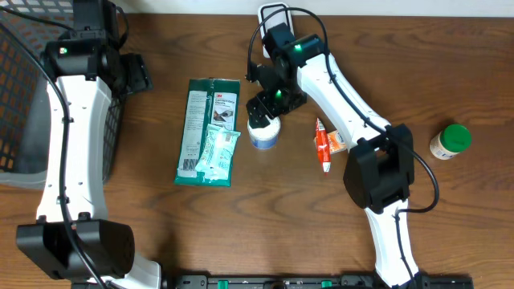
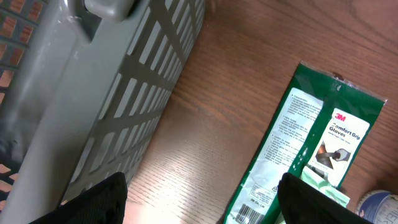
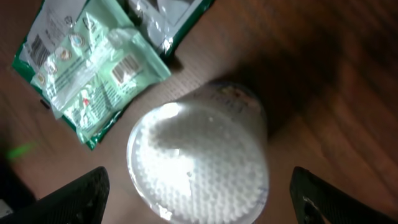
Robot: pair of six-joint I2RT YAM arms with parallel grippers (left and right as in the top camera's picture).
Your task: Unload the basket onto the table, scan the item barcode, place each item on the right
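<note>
No barcode is scanned yet: my right gripper (image 1: 263,114) hangs wide open over the tub (image 1: 263,136), gripping nothing, and my left gripper (image 2: 202,205), well left of the tub, is open and empty too.

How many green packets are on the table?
2. The big dark green 3M glove packet lies beside the round white tub; the smaller light green packet lies on its lower end. More could hide in the grey mesh basket.

Our left tool (image 1: 135,72) hangs wide open at upper left; our right tool (image 1: 263,112), jaws spread, points down near centre frame.
</note>
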